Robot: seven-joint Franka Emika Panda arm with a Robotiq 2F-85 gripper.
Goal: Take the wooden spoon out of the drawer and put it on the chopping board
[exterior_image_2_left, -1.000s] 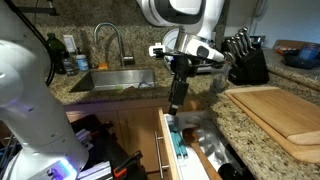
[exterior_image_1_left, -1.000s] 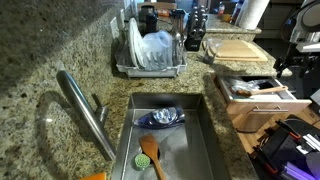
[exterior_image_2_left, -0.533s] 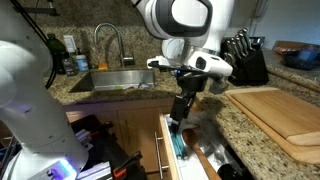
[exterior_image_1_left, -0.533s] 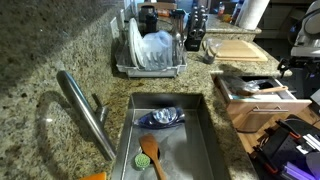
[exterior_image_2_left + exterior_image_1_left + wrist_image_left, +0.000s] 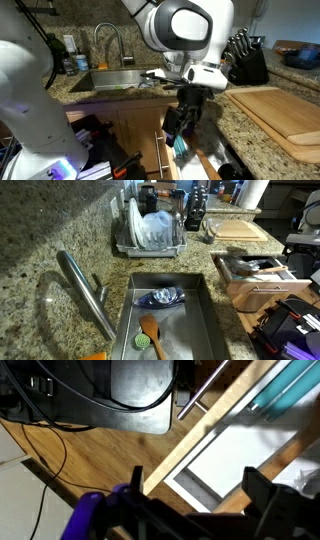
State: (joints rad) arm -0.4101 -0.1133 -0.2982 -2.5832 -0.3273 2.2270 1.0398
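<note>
Above the open drawer [image 5: 262, 288], the claw [image 5: 180, 128] is hovering, spread and empty, and it is probably needing to line up across the handle of the wooden spoon [image 5: 266, 270] before descending.

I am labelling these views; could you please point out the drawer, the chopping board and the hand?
drawer [image 5: 265, 284]: in an exterior view, on its wooden wall.
chopping board [image 5: 276, 112]: in an exterior view, on its bare top face.
hand [image 5: 179, 138]: in an exterior view, midway between its fingertips.

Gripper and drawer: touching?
Cannot tell. In an exterior view the gripper sits low at the drawer, its tips overlapping the edge; the wrist view shows open fingers either side of the front rim, but neither shows contact or gap plainly.
</note>
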